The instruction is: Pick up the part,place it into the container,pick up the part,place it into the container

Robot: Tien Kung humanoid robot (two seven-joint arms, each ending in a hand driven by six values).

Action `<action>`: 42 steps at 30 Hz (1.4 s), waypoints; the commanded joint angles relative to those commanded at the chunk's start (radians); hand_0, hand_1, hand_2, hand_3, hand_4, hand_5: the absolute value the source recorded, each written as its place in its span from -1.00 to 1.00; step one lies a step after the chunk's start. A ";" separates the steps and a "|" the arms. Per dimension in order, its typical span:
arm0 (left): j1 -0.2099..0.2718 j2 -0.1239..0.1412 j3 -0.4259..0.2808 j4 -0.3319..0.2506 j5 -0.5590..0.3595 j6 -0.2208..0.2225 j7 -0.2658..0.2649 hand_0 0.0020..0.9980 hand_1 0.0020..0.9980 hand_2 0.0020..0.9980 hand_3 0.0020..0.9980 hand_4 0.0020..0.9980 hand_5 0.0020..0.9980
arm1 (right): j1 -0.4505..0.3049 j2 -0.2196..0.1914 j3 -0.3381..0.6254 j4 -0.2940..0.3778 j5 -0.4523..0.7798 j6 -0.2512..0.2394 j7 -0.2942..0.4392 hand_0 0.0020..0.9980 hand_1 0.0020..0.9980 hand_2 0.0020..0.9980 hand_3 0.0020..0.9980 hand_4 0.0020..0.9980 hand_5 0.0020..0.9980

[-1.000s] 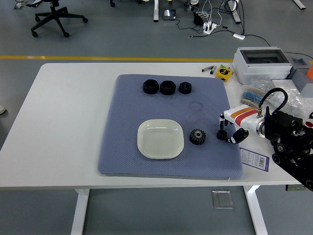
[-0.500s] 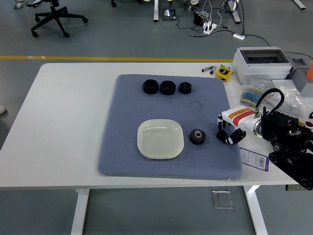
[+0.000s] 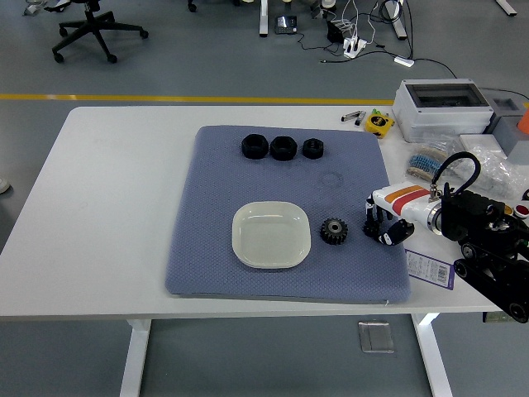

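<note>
The white surface (image 3: 116,207) was the biggest thing in front of me, and the blue mat (image 3: 215,215) lay on top of it. My right arm (image 3: 488,240) came in from the right side. The pale dish (image 3: 271,235) sat on the mat with nothing in it, so I had put no part away yet. Three black nuts (image 3: 282,148) sat in a row at the far end of the mat. My right hand (image 3: 382,227) had slid a bit more to the left than a moment ago. It was near the little black gear (image 3: 334,231), which lay on the mat just right of the dish. My fingers (image 3: 372,225) hung down, loose, holding nothing. I think grabbing the gear came next
</note>
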 joint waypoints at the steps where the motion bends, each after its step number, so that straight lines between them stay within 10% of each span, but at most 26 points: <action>1: -0.002 0.000 -0.003 0.000 0.009 -0.001 0.002 0.79 0.78 0.80 0.29 0.12 0.40 | 0.001 0.000 -0.002 0.000 0.002 0.001 -0.001 -0.71 -0.38 -0.20 -0.04 0.43 -0.58; 29: 0.013 0.000 -0.020 0.000 0.005 0.008 0.000 0.79 0.78 0.80 0.28 0.12 0.40 | 0.019 0.015 0.017 0.023 0.068 0.016 -0.005 -0.97 -0.82 -0.56 -0.28 0.46 -0.43; 42: 0.014 0.004 0.002 0.000 -0.021 0.008 -0.003 0.79 0.78 0.80 0.28 0.11 0.39 | 0.073 0.031 0.062 0.143 0.049 0.007 -0.018 -1.00 -0.86 -0.61 -0.33 0.43 -0.39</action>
